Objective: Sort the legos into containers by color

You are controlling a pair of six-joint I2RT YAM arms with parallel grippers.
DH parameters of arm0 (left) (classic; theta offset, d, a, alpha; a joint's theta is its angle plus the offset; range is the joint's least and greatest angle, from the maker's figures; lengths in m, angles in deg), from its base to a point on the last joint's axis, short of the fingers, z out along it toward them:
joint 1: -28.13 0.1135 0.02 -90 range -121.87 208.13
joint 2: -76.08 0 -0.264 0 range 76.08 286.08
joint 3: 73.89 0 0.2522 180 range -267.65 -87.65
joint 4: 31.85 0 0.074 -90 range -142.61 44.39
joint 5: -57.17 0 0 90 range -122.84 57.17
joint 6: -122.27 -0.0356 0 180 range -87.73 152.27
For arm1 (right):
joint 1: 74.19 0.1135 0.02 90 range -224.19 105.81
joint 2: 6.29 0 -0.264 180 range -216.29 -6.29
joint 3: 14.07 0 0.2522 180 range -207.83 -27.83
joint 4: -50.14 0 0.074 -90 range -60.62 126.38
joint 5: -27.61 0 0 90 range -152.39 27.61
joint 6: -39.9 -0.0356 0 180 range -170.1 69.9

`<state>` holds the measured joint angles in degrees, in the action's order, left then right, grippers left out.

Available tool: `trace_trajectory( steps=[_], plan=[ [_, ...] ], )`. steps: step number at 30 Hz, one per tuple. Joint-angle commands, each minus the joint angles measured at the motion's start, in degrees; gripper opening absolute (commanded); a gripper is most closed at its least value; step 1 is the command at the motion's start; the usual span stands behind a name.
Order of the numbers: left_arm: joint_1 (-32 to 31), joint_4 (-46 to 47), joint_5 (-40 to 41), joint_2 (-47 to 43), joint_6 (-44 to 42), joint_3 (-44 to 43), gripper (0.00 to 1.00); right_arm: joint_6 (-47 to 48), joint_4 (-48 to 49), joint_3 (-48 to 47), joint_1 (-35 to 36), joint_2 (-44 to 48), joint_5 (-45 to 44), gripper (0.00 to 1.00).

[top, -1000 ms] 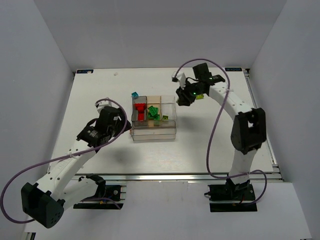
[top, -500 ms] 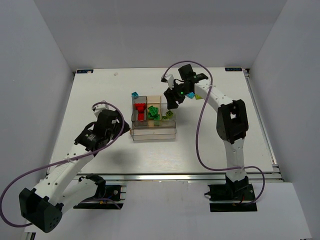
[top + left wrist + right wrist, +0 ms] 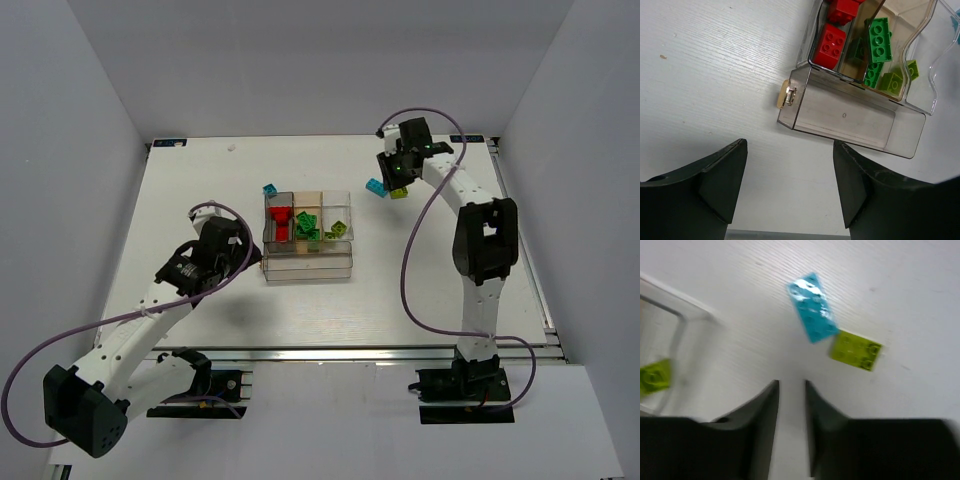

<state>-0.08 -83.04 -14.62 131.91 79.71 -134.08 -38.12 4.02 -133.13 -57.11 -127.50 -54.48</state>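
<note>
The clear divided container [image 3: 308, 262] sits mid-table, holding red bricks [image 3: 282, 220], green bricks [image 3: 308, 225] and lime bricks [image 3: 341, 230] in separate compartments. One cyan brick [image 3: 269, 189] lies outside by its far left corner. A cyan brick [image 3: 375, 187] and a lime brick [image 3: 399, 192] lie on the table to its right. My right gripper [image 3: 393, 174] hovers just behind them, its jaws a narrow gap apart and empty [image 3: 791, 382]; the cyan brick [image 3: 812, 307] and the lime brick [image 3: 856, 350] lie ahead of it. My left gripper [image 3: 242, 258] is wide open and empty [image 3: 790, 144], near the container's left end [image 3: 850, 117].
A round tan knob [image 3: 785, 94] sticks out of the container's left end. White walls enclose the table on three sides. The arm bases and purple cables lie at the near edge.
My right gripper swung left over the container, a lime brick landed in its right compartment, then the gripper moved back right to the loose cyan and lime bricks. The left arm barely shifted.
</note>
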Motion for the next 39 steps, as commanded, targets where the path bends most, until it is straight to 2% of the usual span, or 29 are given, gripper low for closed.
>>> trace_trajectory(
  steps=[1, 2, 4, 8, 9, 10, 13, 15, 19, 24, 27, 30, 32, 33, 36, 37, 39],
  plan=[
    [0.3, 0.7, 0.5, -0.4, -0.3, -0.6, 0.79, -1.6, 0.7, 1.9, -2.8, 1.6, -5.1, 0.4],
    [0.3, 0.8, 0.5, -0.3, -0.3, -0.7, 0.8, -0.7, 0.3, 2.2, -3.8, 1.4, -4.5, 0.7],
    [0.3, 0.8, 0.5, 0.1, -0.6, -0.9, 0.79, 4.6, -0.6, 2.0, -5.0, 0.5, -2.4, 0.88],
    [0.3, 1.0, 0.3, 1.0, -1.0, -1.4, 0.8, 16.6, -3.6, -0.3, -7.1, -2.0, 3.2, 0.89],
    [0.3, 1.0, 0.2, 1.2, -1.1, -1.6, 0.8, 19.7, -3.9, -0.4, -8.0, -2.2, 7.1, 0.89],
    [0.3, 1.0, 0.2, 1.4, -1.2, -1.8, 0.8, 26.3, -3.8, 0.3, -8.2, -2.1, 8.9, 0.89],
    [0.3, 1.0, 0.0, 2.1, -1.6, -2.1, 0.8, 37.1, -2.2, 2.0, -8.7, -2.7, 13.8, 0.87],
    [0.3, 0.9, 0.0, 2.4, -1.8, -2.6, 0.8, 46.3, -6.0, -1.6, -8.6, -4.9, 14.6, 0.82],
    [0.3, 0.1, 0.3, 2.5, -1.9, -3.4, 0.8, 54.1, -9.4, -10.7, -8.6, -12.1, 13.8, 0.79],
    [0.3, -0.7, 0.4, 2.3, -1.8, -3.2, 0.8, 66.1, -9.1, -11.8, -8.6, -14.2, 12.8, 0.8],
    [0.3, -1.2, 0.4, 2.7, -1.9, -3.7, 0.8, 69.1, -9.4, -12.9, -8.3, -16.2, 11.7, 0.8],
    [0.3, -1.3, 0.7, 3.1, -1.9, -4.3, 0.8, 69.0, -10.1, -16.4, -8.4, -19.0, 11.5, 0.77],
    [0.3, -1.6, 0.9, 3.3, -2.1, -4.5, 0.8, 69.0, -13.1, -18.4, -8.4, -20.1, 12.0, 0.68],
    [0.3, -1.7, 1.0, 3.3, -2.0, -4.7, 0.8, 69.8, -14.3, -19.2, -8.5, -20.7, 12.0, 0.6],
    [0.3, -1.6, 1.2, 3.7, -2.1, -4.7, 0.8, 71.9, -19.7, -18.0, -8.7, -20.3, 12.6, 0.44],
    [0.3, -1.7, 1.3, 3.7, -2.1, -4.5, 0.8, 72.9, -20.8, -16.5, -8.8, -19.9, 12.8, 0.32],
    [0.3, -1.3, 1.3, 3.7, -2.1, -4.4, 0.8, 73.6, -23.4, -14.3, -9.3, -18.1, 14.3, 0.15]
  ],
)
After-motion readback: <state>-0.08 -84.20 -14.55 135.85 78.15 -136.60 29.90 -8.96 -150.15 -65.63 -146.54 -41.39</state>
